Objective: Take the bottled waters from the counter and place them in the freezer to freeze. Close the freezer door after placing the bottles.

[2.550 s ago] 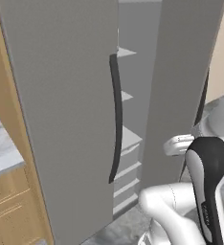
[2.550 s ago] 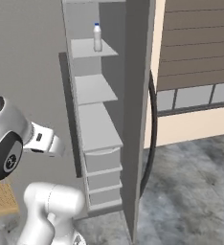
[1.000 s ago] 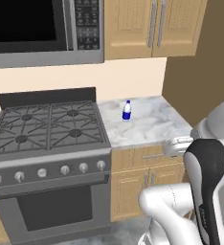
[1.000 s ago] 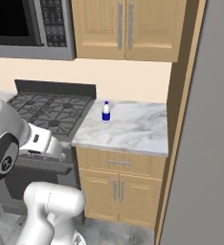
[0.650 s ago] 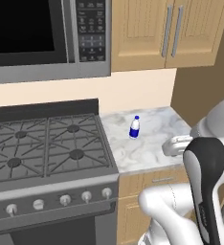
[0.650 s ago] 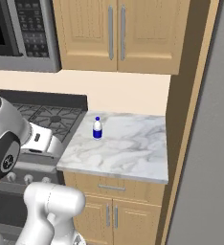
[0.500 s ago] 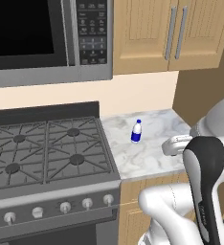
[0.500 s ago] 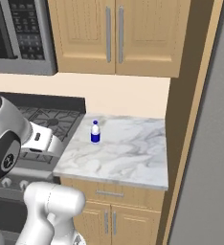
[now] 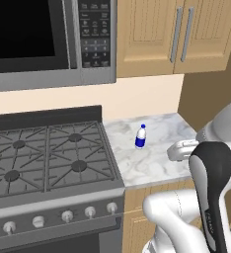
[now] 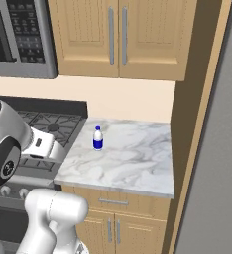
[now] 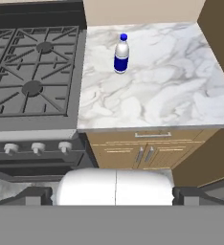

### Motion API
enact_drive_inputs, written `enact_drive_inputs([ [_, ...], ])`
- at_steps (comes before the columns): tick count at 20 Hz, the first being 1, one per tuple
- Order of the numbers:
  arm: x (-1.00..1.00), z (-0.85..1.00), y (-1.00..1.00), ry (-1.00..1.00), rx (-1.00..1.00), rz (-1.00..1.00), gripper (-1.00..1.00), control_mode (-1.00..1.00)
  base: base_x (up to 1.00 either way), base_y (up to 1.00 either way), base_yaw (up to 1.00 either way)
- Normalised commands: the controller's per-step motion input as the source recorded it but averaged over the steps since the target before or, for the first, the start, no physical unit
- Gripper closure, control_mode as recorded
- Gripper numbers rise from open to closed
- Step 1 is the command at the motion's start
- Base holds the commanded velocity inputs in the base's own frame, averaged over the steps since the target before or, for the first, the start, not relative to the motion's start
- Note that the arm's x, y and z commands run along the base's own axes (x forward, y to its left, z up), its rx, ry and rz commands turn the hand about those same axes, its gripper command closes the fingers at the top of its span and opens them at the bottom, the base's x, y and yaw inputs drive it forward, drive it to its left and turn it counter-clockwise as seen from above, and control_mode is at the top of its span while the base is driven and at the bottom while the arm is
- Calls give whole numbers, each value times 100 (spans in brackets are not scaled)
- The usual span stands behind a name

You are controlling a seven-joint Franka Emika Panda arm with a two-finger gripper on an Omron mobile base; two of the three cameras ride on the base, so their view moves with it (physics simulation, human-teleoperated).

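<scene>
One bottled water [image 9: 141, 137] with a blue cap and a dark blue label stands upright on the marbled counter [image 9: 154, 165], near its back left part beside the stove. The same bottle [image 10: 98, 138] appears on the counter [image 10: 138, 168] in the right base view, and the hand view has this bottle [image 11: 121, 53] at its top middle. My gripper [image 11: 112, 197] hangs well in front of the counter [image 11: 157, 95], above floor level and far from the bottle. Its fingertips [image 11: 37, 195] are spread wide with nothing between them. The plain bottle and the freezer's inside are out of view.
A black gas stove [image 9: 43, 163] adjoins the counter on the left, under a steel microwave [image 9: 48, 39]. Wooden wall cabinets [image 10: 118, 37] hang above the counter. A tall wooden panel [image 10: 197, 99] and a flat grey refrigerator surface [image 10: 217, 188] close off the right side.
The base has driven from the open freezer to the stove and counter, then closer in, so the whole picture shifted. The labelled bottle has stayed where it was on the counter.
</scene>
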Motion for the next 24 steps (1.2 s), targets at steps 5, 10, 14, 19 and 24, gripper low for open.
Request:
enact_drive_inputs([
  [5, 0, 0, 0, 0, 0, 0, -100, 100, 0, 0, 0],
  [10, 0, 0, 0, 0, 0, 0, -100, 100, 0, 0, 0],
  [14, 5, 0, 0, 0, 0, 0, -100, -100, 2, 0, 0],
  [19, 33, -19, -8, -4, 2, 0, -100, -100, 0, 0, 0],
  [24, 52, -42, -11, -10, 2, 1, -100, -100, 0, 0, 0],
])
